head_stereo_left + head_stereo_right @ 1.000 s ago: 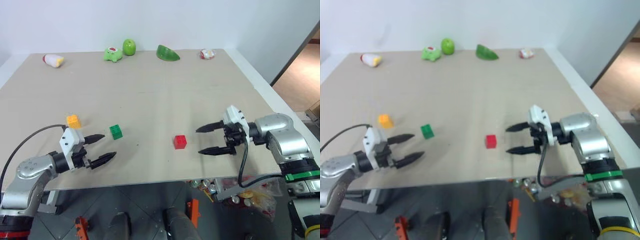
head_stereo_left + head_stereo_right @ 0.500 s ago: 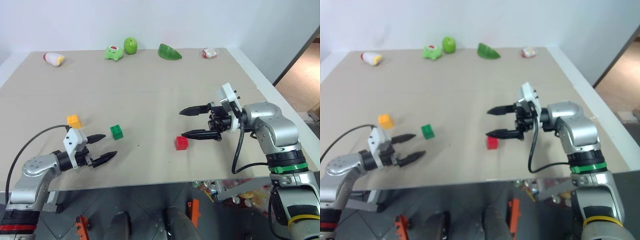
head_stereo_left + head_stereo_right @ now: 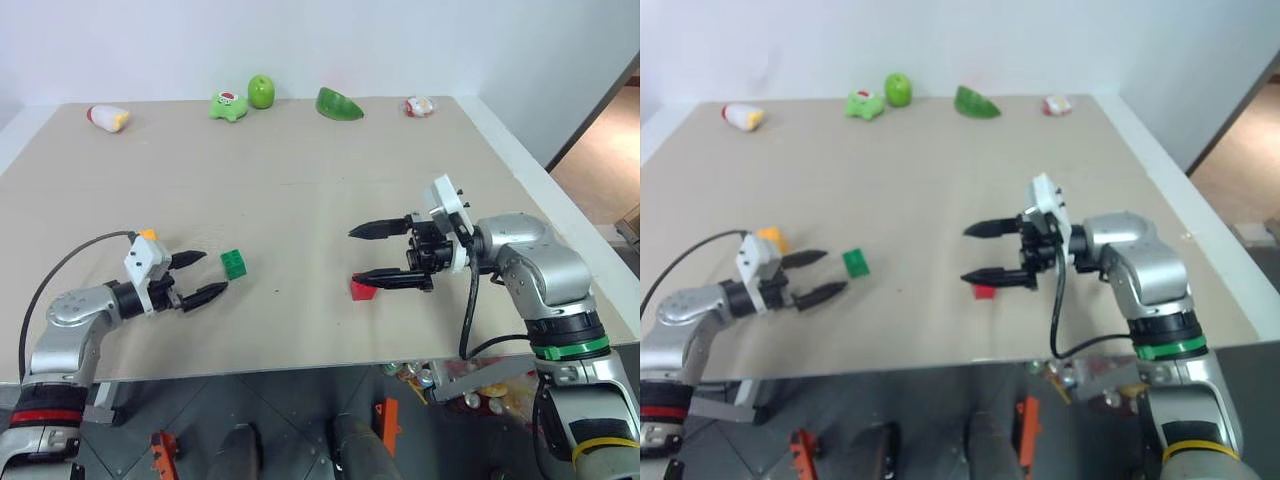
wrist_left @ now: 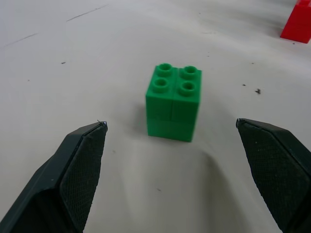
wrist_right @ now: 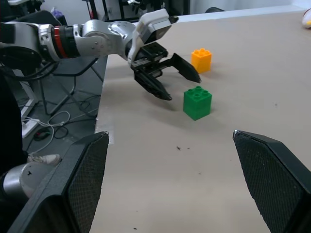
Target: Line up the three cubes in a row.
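While the three cubes lie apart on the tan table [image 3: 300, 190], we see both grippers empty with fingers spread wide. In the left eye view the left gripper [image 3: 198, 276] sits at the lower left of the frame, its fingertips pointing right toward the green cube [image 3: 234, 264], which stands just beside them and untouched. The left wrist view shows that green cube upright, studs up, ahead of the two dark fingers [image 4: 73, 179] and in line with the gap between them, with bare table between it and each tip.

The orange-yellow cube [image 3: 148, 235] shows just above the left gripper's white housing in the left eye view, partly hidden by it; in the right wrist view it stands clear of the gripper, near the green cube.

The right gripper [image 3: 361, 255] reaches leftward at centre right of the frame, one finger above the other. The red cube [image 3: 362, 290] lies just below its lower finger, which covers part of it; we cannot tell whether finger and cube touch.

Along the top edge of the frame, well apart from the cubes, we see a white and yellow toy [image 3: 107, 118], a green frog toy [image 3: 228, 105], a green apple [image 3: 261, 92], a green slice shape [image 3: 337, 104] and a small white and red toy [image 3: 418, 106].
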You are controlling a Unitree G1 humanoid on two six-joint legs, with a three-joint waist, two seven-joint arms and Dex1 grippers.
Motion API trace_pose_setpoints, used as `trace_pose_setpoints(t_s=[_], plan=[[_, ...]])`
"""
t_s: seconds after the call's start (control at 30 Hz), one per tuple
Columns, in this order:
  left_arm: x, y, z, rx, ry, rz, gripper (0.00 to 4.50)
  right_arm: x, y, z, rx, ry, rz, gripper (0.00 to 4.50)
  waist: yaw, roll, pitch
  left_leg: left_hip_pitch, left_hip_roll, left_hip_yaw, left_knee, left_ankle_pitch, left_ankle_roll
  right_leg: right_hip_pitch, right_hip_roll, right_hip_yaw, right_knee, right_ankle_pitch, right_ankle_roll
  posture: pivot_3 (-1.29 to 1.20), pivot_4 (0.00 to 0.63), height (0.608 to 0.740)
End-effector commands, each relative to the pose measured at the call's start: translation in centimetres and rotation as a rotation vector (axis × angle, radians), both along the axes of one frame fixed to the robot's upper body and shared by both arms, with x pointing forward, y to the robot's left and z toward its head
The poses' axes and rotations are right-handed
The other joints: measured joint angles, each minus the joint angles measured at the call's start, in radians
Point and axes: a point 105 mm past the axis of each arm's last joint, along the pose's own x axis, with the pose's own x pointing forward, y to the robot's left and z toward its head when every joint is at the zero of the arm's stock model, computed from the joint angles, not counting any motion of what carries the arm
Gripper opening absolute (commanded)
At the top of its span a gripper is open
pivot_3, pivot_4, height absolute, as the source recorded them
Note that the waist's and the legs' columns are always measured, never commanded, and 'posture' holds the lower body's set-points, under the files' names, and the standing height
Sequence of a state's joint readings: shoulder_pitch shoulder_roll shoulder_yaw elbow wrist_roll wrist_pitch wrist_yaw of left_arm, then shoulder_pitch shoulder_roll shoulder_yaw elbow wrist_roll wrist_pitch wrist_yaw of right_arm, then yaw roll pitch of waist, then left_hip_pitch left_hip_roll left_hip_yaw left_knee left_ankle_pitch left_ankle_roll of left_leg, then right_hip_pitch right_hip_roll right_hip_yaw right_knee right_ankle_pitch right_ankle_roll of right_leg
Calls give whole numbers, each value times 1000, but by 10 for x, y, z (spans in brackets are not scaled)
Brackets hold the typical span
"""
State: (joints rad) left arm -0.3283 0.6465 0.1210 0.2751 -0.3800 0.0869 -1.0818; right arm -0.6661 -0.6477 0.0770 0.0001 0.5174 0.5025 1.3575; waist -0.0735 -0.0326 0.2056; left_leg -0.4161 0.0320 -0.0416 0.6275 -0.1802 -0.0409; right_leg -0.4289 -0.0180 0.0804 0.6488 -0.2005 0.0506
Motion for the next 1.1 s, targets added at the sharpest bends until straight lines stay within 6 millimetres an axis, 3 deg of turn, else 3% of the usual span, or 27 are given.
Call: trace_pose_setpoints(t_s=[0.03, 0.47, 0.5, 0.73, 0.93, 1.1], plan=[[9, -4, 6, 16, -29, -27, 4424, -6, 2, 11, 33, -43, 1, 4236, 0, 0, 0, 0, 0, 0, 0, 0, 0, 0, 0, 0, 0, 0, 0, 0, 150, 733], [28, -26, 6, 11, -30, -115, 4424, -5, 0, 13, 59, -43, -52, 4236, 1, 0, 0, -1, 0, -2, 1, 0, 0, 0, 0, -1, 0, 3, 4, 0, 150, 733], [28, -28, 6, 8, -29, -124, 3879, -5, -1, 13, 59, -43, -55, 4263, 1, 0, 0, -1, 0, -2, 1, 0, 0, 0, 0, -1, 0, 3, 4, 0, 150, 733], [25, -32, 3, 44, -26, -161, 1522, 0, -4, 13, 65, -50, -84, 4263, 0, 0, 0, -1, 0, -3, 1, 0, 0, 0, 1, -1, 0, 3, 4, 0, 150, 733], [23, -39, 6, 89, -46, -212, 1522, 1, -5, 13, 68, -53, -93, 4263, 1, 0, 0, -1, -1, -3, 1, 0, 0, 0, 0, -1, 0, 3, 4, 0, 150, 733], [18, -62, 11, 95, -65, -304, 1522, 3, -7, 12, 68, -55, -112, 4263, 1, 0, 0, -2, -1, -3, 1, 0, 0, 0, 0, -1, 0, 3, 4, 0, 150, 733]])
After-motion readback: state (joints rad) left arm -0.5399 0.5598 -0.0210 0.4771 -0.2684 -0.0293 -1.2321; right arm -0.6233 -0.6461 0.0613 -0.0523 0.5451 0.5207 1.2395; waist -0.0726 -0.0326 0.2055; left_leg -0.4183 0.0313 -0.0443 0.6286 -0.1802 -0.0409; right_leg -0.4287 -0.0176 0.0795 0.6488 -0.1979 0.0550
